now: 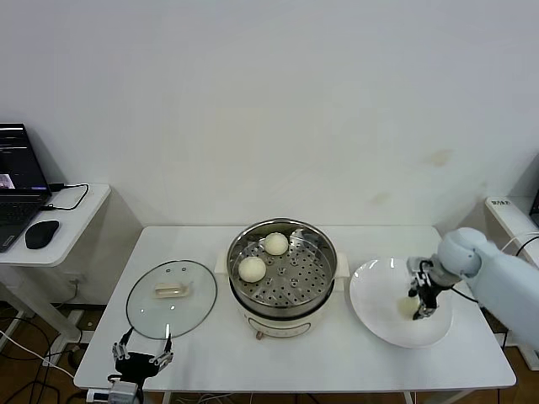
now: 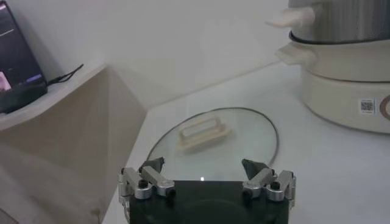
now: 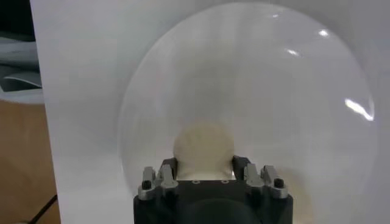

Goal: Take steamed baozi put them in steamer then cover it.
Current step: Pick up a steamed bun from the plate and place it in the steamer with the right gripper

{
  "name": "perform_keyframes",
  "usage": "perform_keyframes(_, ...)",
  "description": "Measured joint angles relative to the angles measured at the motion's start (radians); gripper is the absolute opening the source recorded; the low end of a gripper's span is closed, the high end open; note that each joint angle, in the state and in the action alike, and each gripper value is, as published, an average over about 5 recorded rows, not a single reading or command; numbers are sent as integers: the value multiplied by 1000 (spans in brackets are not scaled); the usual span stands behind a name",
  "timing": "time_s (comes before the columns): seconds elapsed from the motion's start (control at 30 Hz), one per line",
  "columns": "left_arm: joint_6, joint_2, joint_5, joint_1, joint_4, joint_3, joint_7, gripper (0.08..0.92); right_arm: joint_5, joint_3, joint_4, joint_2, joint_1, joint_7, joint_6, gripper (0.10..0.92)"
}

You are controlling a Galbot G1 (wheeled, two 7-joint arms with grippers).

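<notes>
1. Head view: left gripper (image 1: 142, 353) parked at the table's near edge, just short of the cover (image 1: 172, 297); steamer (image 1: 282, 268) holds two baozi (image 1: 252, 268).
2. Left wrist view: jaws spread wide, cover (image 2: 213, 141) beyond.
3. Right wrist view: right gripper (image 3: 206, 168) brackets a third baozi (image 3: 203, 148) on the plate (image 3: 274, 97); grip contact undeterminable

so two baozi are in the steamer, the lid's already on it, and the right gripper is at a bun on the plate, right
Not quite: the lid is not on the steamer; the head view shows it lying flat on the table to its left. Two baozi sit inside, and the right gripper is at a bun on the plate.
</notes>
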Motion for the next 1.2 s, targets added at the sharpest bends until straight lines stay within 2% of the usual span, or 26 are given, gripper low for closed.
perform_keyframes(0.3,-18,4,16,-6,1,-14,-19,823,157,-142,-14,69,284,-63,39,560)
perform_keyframes(0.53,-34,-1,36,-7,-3,-23,-31,823,243,-246,-24,175,458,-90,158,566)
perform_keyframes(1.2,-49,-28,51,9,-26,-42,-43,823,207,-478,17,426,655,2,644,568)
